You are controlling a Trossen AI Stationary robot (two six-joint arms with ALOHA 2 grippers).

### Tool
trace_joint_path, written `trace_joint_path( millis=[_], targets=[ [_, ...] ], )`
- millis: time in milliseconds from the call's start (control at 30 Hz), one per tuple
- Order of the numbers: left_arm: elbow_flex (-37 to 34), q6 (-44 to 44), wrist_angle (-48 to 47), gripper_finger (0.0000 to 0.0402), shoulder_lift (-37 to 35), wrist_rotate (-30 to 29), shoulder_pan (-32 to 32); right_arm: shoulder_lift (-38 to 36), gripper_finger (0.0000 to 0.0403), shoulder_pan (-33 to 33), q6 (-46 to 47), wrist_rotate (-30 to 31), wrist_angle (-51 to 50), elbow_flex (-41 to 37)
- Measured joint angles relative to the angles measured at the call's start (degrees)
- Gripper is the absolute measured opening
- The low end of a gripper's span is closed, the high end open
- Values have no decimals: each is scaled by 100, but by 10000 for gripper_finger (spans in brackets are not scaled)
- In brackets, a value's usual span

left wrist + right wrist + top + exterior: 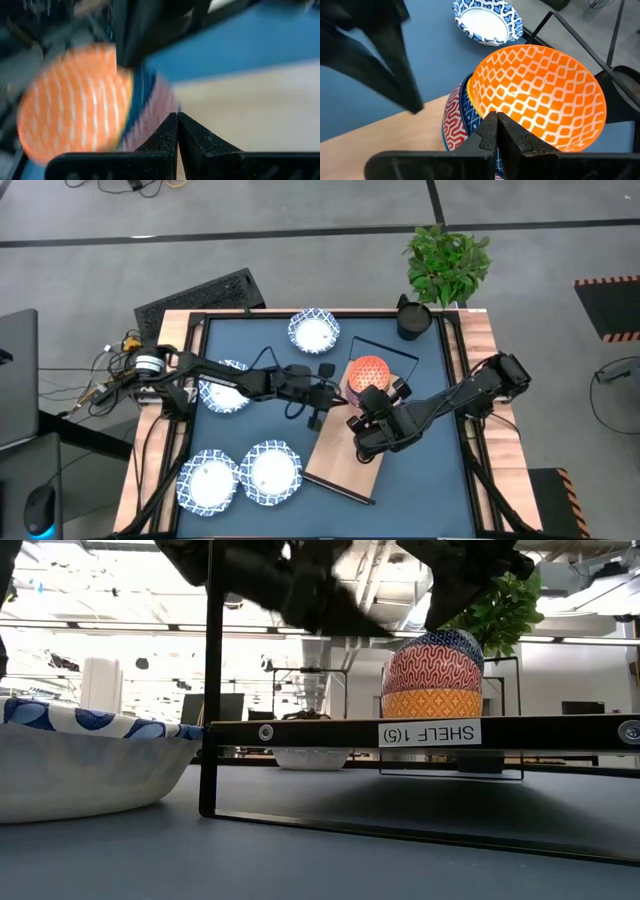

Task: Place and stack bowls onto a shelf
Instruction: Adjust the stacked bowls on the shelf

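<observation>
3 round patterned bowls (530, 95) seemingly nest atop the light-wood shelf (345, 455).

- The left gripper (177, 131) sat at the bottom centre of the frame, its two dark fingers (200, 142) pressed together.
- A blurred orange bowl (75, 105) with pale markings filled the left half.
- Just right of it showed blue and red patterned bowl sides (150, 107).
- The light-wood shelf (255, 110) spread across the right.
- A dark arm part (145, 25) crossed the top.
</observation>
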Motion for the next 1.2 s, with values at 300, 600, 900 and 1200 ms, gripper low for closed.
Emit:
trace_joint_path(
  millis=[300,600,900,1200],
  targets=[
    [-246,193,1397,0,459,-165,23,0,27,37,45,-9,69,2],
    [-358,156,1873,0,733,-467,-69,0,30,96,42,-24,213,103],
    [-356,-113,1786,0,731,-476,139,-20,31,461,43,127,316,307],
    [-356,-193,1471,0,733,-408,136,2,24,397,237,129,424,-155]
  ],
)
